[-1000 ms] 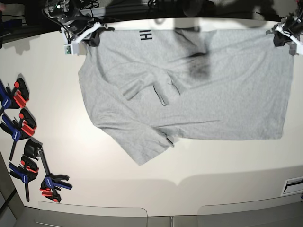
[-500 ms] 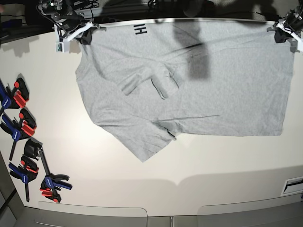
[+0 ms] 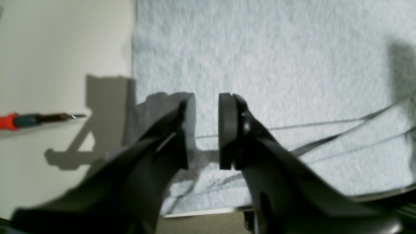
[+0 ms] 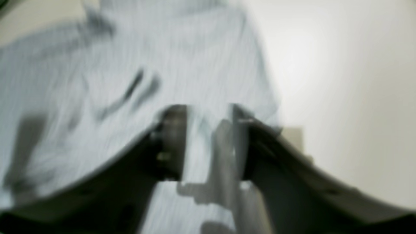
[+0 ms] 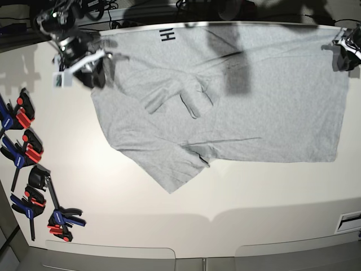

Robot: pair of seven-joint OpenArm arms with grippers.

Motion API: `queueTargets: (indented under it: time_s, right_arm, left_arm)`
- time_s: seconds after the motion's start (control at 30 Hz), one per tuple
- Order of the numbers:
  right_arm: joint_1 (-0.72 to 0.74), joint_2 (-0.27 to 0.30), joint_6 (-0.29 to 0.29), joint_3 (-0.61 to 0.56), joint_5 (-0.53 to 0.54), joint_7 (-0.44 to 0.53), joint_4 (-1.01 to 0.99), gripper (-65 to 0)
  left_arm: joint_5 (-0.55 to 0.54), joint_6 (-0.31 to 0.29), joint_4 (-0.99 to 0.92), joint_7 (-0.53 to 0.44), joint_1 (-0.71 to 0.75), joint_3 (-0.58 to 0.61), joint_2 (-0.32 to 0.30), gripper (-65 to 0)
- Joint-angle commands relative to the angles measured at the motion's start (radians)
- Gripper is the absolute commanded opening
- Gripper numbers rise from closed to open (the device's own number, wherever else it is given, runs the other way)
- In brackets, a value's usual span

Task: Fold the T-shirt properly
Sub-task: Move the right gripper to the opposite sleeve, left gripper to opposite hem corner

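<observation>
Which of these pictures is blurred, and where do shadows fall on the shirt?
Right wrist view: heavy motion blur over the T-shirt and the right gripper. Left wrist view: fairly sharp, the left gripper throwing a shadow on cloth and table. Base view: a dark shadow patch on the shirt's upper middle; the corners look bent.

This looks like a robotics lab or workshop bench rather than a home. A broad, smooth off-white tabletop (image 5: 225,203) with a pale strip edge fills the base view, lit hard from above so that sharp shadows fall across it. Along one side lies a row of black bar clamps with red and blue plastic handles (image 5: 28,169), workshop tools. Behind the far edge runs a dark tangle of black cables and equipment (image 5: 141,8). A red-handled screwdriver (image 3: 35,119) rests on the surface.
</observation>
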Motion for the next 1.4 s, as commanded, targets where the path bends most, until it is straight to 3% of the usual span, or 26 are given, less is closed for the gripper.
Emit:
queueTargets:
  time_s: [0.0, 0.17, 0.27, 0.5, 0.63, 0.8, 0.93, 1.07, 1.37]
  right_arm:
    - [0.04, 0.009, 0.003, 0.004, -0.008, 0.041, 0.019, -33.2]
    - [0.24, 0.011, 0.003, 0.003, -0.118, 0.057, -0.021, -30.9]
    - [0.34, 0.031, 0.002, 0.003, -0.13, 0.069, -0.128, -30.9]
    - [0.595, 0.146, 0.002, -0.051, -0.135, 0.047, -0.621, -30.9]
    - [0.738, 0.208, 0.002, -0.125, -0.2, 0.044, -0.917, -30.9]
    - [0.859, 0.227, 0.005, -0.245, -0.208, 0.043, -1.185, -30.9]
    - [0.874, 0.213, 0.026, -0.342, -0.205, 0.035, -1.234, -31.0]
    - [0.874, 0.194, 0.059, -0.401, -0.197, -0.033, -1.233, -31.0]
    - [0.874, 0.189, 0.065, -0.413, -0.122, -0.131, -1.233, -33.5]
  left_arm:
    - [-0.011, -0.002, 0.014, -0.018, 0.005, -0.011, -0.018, -51.1]
    - [0.005, -0.002, 0.014, -0.021, 0.006, -0.011, -0.018, -50.7]
    - [0.007, -0.002, 0.014, -0.021, 0.006, -0.011, -0.018, -50.7]
    - [0.007, -0.002, 0.014, -0.02, 0.006, -0.011, -0.018, -50.7]
    - [0.007, -0.002, 0.014, -0.019, 0.006, -0.011, -0.018, -50.7]
    - [0.007, -0.002, 0.014, -0.019, 0.006, -0.011, -0.018, -50.7]
    - [0.007, -0.002, 0.014, -0.018, 0.006, -0.011, -0.018, -50.7]
    - [0.007, -0.002, 0.014, -0.016, 0.006, -0.011, -0.018, -50.7]
    - [0.007, -0.002, 0.014, -0.016, 0.006, -0.011, -0.018, -50.7]
